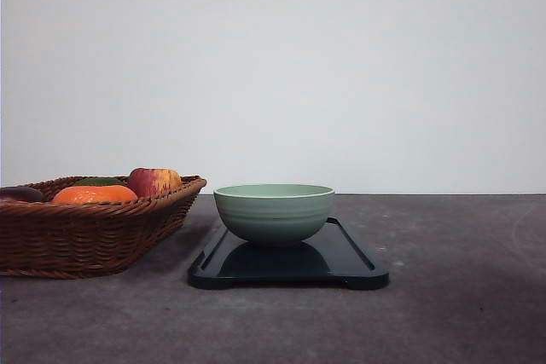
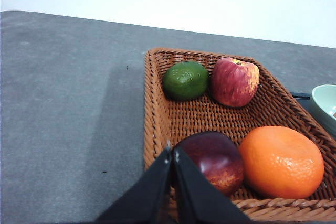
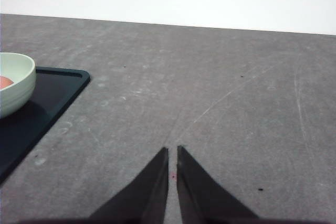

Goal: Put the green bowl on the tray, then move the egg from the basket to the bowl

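The green bowl point(image 1: 274, 210) stands upright on the dark tray point(image 1: 350, 262), right of the wicker basket point(image 1: 102, 228). In the right wrist view a small pinkish rounded thing point(image 3: 4, 82), apparently the egg, lies inside the bowl point(image 3: 16, 90) on the tray point(image 3: 50, 98). My right gripper point(image 3: 172, 150) is shut and empty over bare table, well away from the tray. In the left wrist view my left gripper point(image 2: 172, 153) is shut and empty at the near rim of the basket point(image 2: 153, 103), just beside a dark red fruit point(image 2: 212, 160).
The basket also holds a lime point(image 2: 185, 80), a red apple point(image 2: 234, 82) and an orange point(image 2: 281, 161). The bowl's edge point(image 2: 325, 103) shows past the basket's right side. Grey table point(image 1: 461, 245) stretches right of the tray, with a white wall behind.
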`<state>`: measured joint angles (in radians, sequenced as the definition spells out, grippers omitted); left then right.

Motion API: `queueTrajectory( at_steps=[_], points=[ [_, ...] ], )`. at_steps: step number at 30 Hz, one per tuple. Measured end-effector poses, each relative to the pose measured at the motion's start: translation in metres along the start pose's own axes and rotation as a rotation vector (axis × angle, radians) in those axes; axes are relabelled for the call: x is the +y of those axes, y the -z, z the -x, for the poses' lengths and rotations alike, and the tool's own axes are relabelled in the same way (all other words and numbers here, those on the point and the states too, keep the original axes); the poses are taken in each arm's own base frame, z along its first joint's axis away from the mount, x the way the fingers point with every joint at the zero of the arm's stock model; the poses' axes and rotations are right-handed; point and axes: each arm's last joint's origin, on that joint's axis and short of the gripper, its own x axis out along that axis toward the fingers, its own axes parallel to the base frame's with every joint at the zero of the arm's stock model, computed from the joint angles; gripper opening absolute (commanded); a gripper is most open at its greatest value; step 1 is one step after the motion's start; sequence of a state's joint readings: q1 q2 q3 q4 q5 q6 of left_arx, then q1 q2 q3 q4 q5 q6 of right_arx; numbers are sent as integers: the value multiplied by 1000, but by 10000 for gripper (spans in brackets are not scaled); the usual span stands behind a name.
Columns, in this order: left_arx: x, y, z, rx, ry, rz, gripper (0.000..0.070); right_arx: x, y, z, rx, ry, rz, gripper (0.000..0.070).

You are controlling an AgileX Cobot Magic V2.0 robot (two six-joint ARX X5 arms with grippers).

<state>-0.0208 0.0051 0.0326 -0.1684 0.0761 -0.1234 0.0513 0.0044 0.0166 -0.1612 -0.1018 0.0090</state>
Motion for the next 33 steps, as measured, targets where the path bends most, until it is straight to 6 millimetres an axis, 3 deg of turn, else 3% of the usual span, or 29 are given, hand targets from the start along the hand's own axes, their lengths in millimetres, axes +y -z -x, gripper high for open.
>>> queueTrajectory(
  at_steps=[33],
  points=[
    [0, 0, 0, 0, 0, 0, 0, 0, 0, 0, 0, 0, 0, 21]
  ],
)
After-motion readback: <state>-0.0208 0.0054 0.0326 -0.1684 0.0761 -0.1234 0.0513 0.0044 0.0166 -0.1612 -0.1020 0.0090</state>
